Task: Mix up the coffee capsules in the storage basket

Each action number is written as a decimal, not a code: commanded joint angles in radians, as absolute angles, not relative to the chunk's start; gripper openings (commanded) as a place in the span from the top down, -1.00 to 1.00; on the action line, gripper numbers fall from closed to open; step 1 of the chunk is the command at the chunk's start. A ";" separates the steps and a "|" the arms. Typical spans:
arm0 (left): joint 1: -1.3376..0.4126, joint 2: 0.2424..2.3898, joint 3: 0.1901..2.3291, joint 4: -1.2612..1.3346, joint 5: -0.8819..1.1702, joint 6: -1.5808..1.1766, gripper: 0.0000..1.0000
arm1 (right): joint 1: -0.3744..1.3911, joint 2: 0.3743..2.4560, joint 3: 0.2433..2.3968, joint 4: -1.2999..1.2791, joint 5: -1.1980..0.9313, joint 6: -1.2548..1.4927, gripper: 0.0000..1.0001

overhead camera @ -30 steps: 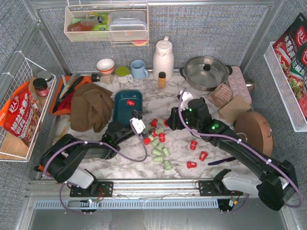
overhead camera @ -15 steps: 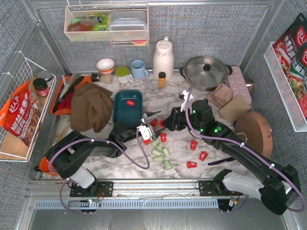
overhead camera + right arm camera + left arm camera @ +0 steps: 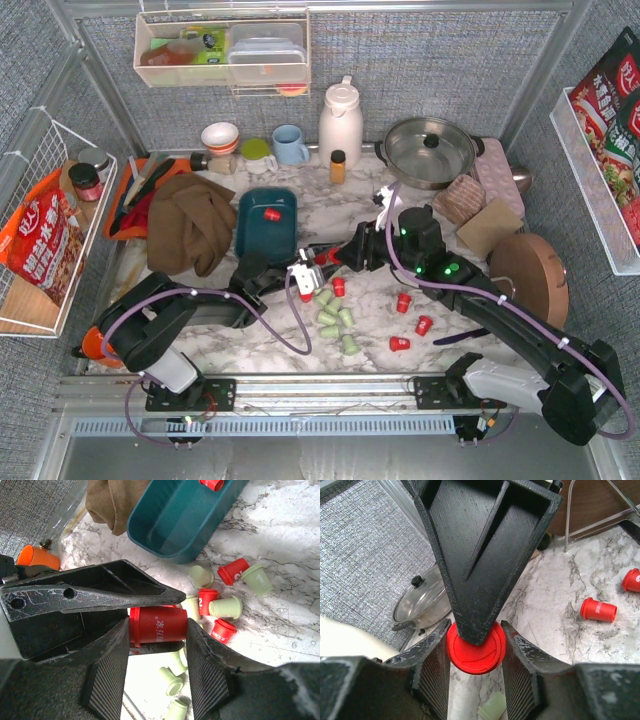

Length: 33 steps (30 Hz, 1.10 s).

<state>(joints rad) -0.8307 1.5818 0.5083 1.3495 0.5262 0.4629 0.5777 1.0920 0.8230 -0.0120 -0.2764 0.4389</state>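
Coffee capsules (image 3: 328, 318), red and mint, lie scattered on the worktop (image 3: 370, 325) nearest us. Just beyond, we see the left tool (image 3: 476, 650) and right tool (image 3: 156, 630) both pinching one red capsule (image 3: 162, 625) above it. Farther back, the storage basket (image 3: 258, 240) holds a lone capsule (image 3: 271, 214), red.

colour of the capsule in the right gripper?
The capsule is red with white print; clearest in the right wrist view.

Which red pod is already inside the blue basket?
The single red capsule lying in the storage basket; all others are outside it.
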 commanded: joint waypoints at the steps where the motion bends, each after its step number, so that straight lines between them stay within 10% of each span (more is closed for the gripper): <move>1: -0.829 1.585 0.520 1.363 0.515 0.465 0.22 | 0.580 1.089 0.827 -0.014 -0.296 0.442 0.05; 9: -0.828 1.582 0.489 1.397 0.431 0.456 0.38 | 0.578 1.041 0.835 -0.080 -0.207 0.402 -0.27; 24: -0.708 1.617 0.416 1.600 -0.054 0.127 0.49 | 0.578 0.912 0.784 -0.195 0.069 0.242 -0.28; 33: -0.595 1.557 0.586 1.071 -0.255 -0.227 0.47 | 0.580 0.938 0.758 -0.188 0.061 0.191 -0.28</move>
<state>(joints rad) -0.6323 1.5829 0.5034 1.3804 -0.1467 -0.0139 0.5781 0.9283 0.7639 -0.1909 0.0471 0.2214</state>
